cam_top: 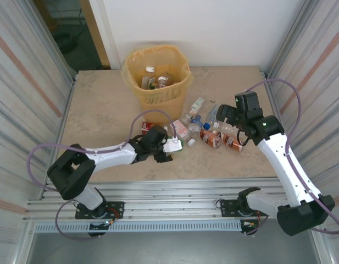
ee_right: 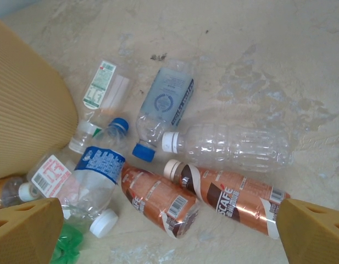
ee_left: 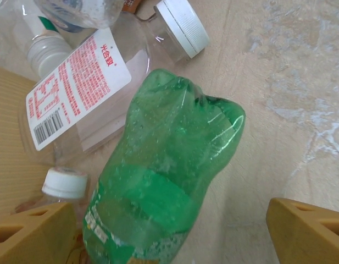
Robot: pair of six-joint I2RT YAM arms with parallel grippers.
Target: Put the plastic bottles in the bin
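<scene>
When starting nearest the arm bases, can spot the left end effector (ee_left: pixel 169 225) down low over the desk (cam_top: pixel 103 110), fingers (ee_left: pixel 32 236) spread open either side of a green bottle (ee_left: pixel 164 176). Not pinching it though, bare desk visible in the gap on the right finger's side. Green bottle flat on its side, a bit crumpled. Just beyond it, a clear red-label bottle (ee_left: pixel 76 91) with a white cap, also lying down, plus a small white-capped bottle (ee_left: pixel 65 184) right beside the left finger. Possibly a red-wrapped bottle (cam_top: pixel 149 127) tucked against the left wrist in the top view, too small to call for sure.

Slightly further out on the right side, right end effector (ee_right: pixel 169 236) hanging over the heap, fingers wide apart, gripping nothing. Below it, two brown-label bottles (ee_right: pixel 158 203) side by side. Past those, a clear white-capped bottle (ee_right: pixel 235 147) on its side, then a blue-capped bottle (ee_right: pixel 166 102) and a blue-label bottle (ee_right: pixel 98 170) in the same cluster. Further again, a green-and-white-label bottle (ee_right: pixel 103 88) right up near the bin wall.

Farthest back, the bin (cam_top: pixel 158 96), upright near the desk's rear edge, yellow liner folded over the rim. A few binned bottles (cam_top: pixel 153 81) already inside; rest of the lot loose on the desk between bin and both end effectors.
</scene>
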